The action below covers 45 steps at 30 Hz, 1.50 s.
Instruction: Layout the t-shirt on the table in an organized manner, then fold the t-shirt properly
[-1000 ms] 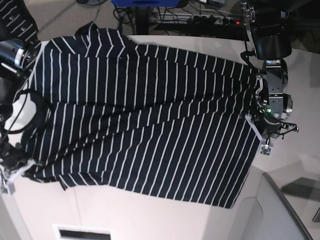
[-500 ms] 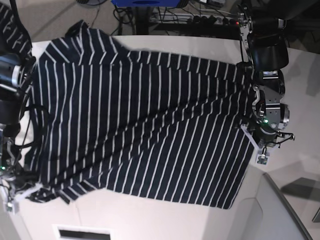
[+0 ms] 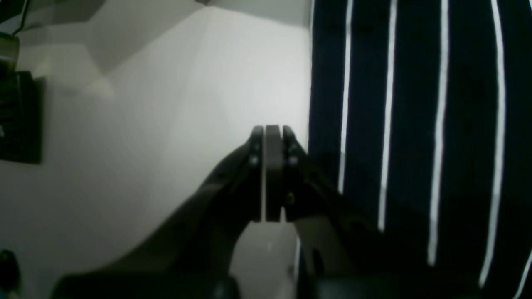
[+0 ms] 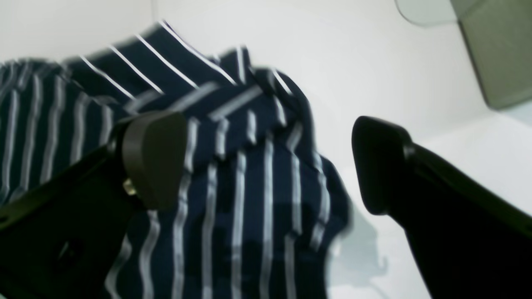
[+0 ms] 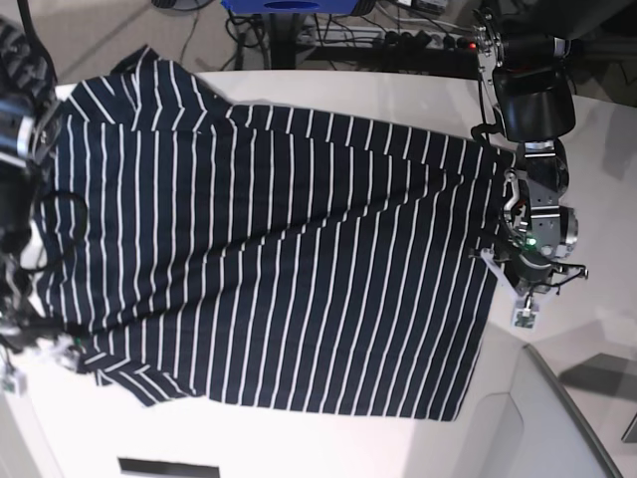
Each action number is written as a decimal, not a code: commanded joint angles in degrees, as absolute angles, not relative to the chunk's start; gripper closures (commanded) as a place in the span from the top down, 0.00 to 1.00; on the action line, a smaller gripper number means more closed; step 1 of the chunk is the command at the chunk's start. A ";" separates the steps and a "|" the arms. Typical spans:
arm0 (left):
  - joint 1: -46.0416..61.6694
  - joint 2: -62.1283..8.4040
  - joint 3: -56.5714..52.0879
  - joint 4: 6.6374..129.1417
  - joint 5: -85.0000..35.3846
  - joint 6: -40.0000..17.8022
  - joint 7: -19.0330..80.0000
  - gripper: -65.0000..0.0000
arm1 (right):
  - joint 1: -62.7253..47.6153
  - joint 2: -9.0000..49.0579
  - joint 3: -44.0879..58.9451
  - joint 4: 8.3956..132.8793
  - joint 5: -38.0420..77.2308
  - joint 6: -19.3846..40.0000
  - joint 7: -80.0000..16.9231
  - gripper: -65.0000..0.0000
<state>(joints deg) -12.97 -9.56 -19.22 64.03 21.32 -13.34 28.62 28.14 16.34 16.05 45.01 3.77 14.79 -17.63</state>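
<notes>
A robotics lab or test room, by the look of it. A broad white worktop (image 5: 328,438) with a curved edge fills the base view, and a robot arm (image 5: 532,159) with exposed joints and a small green indicator light stands at its right side. Beyond the far edge, loose black cables (image 5: 299,40) and a power strip (image 5: 423,40) with a red light lie on the floor, beside a blue piece of equipment (image 5: 289,6).
</notes>
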 commanded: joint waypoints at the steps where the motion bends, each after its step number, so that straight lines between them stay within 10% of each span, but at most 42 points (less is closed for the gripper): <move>1: -13.85 -10.24 -21.41 65.19 21.76 -12.62 27.74 0.00 | 28.09 17.63 16.57 49.36 4.09 14.73 -17.54 0.92; 6: -9.63 -10.77 -28.62 68.79 10.68 -14.99 28.35 0.02 | 15.87 15.52 26.15 68.53 12.70 14.99 -27.65 0.92; 12: 4.88 -14.55 -29.67 81.10 -6.73 -20.70 35.91 0.68 | -0.66 13.14 34.42 84.09 25.80 14.99 -38.99 0.92; 15: 11.56 -15.60 -29.76 84.70 -13.76 -21.32 37.76 0.84 | -8.48 12.44 34.33 87.69 30.20 14.99 -38.90 0.92; 45: 21.23 -9.45 -35.30 90.33 -20.79 -21.76 37.32 0.85 | -24.84 3.38 34.33 87.96 32.66 22.99 -39.25 0.81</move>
